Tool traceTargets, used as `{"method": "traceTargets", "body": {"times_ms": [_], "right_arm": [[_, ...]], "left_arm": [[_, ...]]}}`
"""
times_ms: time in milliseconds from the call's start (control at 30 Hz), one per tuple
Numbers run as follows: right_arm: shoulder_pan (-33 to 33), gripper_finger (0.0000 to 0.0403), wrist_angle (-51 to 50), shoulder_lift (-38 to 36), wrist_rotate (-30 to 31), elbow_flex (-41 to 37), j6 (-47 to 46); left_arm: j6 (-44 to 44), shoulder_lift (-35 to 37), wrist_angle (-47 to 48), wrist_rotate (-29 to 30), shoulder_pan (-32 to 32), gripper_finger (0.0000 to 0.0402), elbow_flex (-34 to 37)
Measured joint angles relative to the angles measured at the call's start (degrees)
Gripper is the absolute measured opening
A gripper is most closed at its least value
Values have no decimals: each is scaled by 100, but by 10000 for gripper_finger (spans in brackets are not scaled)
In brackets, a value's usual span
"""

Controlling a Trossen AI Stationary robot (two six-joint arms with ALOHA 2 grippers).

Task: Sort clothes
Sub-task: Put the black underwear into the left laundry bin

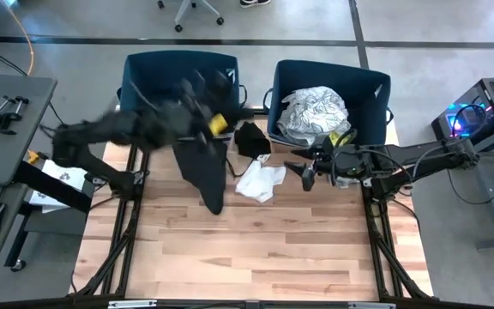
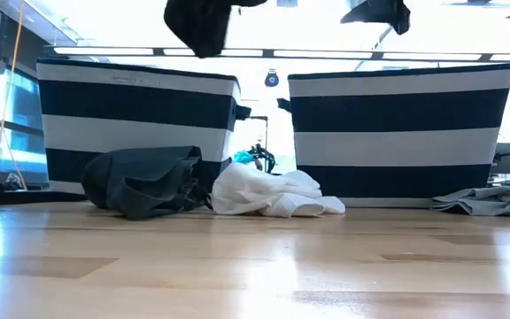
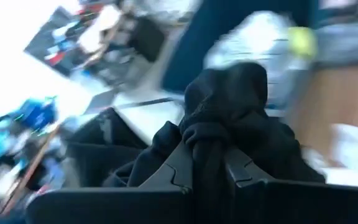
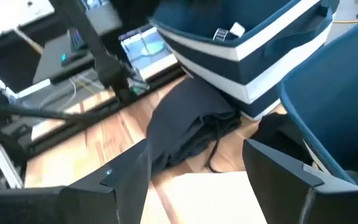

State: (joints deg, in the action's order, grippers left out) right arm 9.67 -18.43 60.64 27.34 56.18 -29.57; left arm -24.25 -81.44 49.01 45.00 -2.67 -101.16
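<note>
A: What does the high view give?

B: The left end effector (image 1: pixel 206 120) is raised at the front edge of the left bin (image 1: pixel 178 69) and grips a black garment, while another, long black garment (image 1: pixel 206 172) lies on the wooden worktop (image 1: pixel 256 249). A small black piece (image 1: pixel 251 137) and a white garment (image 1: pixel 261 182) lie between the two bins. The right bin (image 1: pixel 333 81) holds a light grey patterned garment (image 1: pixel 314 112) with a neon yellow one (image 1: pixel 341 137) at its near edge. The right end effector (image 1: pixel 309 172) hovers just in front of that bin, beside the white garment.

A: And the low view?

B: A dark grey garment (image 2: pixel 144 182) sits crumpled on the worktop against the left bin, touching the white garment on its right. A grey piece (image 2: pixel 485 200) lies flat at the right bin's far corner. The hanging black garment's lower end shows at the top.

A: The left wrist view?

B: Both fingers (image 3: pixel 178 168) are closed on a bunched fold of the black garment, which fills the gap between them.

A: The right wrist view?

B: The fingers (image 4: pixel 126 174) stand wide apart with nothing between them. Past them the long black garment lies on the worktop in front of the left bin, and a corner of the white garment shows below.
</note>
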Motion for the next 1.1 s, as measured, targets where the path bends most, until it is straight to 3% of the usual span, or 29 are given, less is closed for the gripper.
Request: {"method": "traceTargets", "body": {"times_ms": [100, 233, 333, 433, 567, 667, 900, 1033, 1100], "right_arm": [[0, 239, 121, 0, 189, 0, -77], [-4, 239, 325, 12, 243, 0, -240], [-2, 239, 362, 13, 242, 0, -416], [14, 239, 364, 14, 237, 0, -608], [120, 239, 367, 15, 232, 0, -809], [233, 239, 367, 15, 222, 0, -904], [358, 239, 365, 15, 224, 0, -906], [358, 239, 364, 15, 228, 0, -904], [358, 239, 347, 15, 228, 0, -904]], "left_arm": [[30, 379, -10, -261, 976, 7, -37], [452, 625, 129, -1284, 2510, 7, 280], [826, 614, 149, -2283, 3444, 7, 818], [1105, 500, 147, -2746, 4062, 9, 1533], [1407, 306, 174, -2810, 4577, 34, 2393], [1585, 265, 210, -2797, 4880, 82, 2554], [2201, 374, 686, -2753, 5261, 203, 1579], [2513, 394, 794, -2848, 5226, 222, 1232], [2488, 394, 824, -3332, 5188, 221, 1281]]}}
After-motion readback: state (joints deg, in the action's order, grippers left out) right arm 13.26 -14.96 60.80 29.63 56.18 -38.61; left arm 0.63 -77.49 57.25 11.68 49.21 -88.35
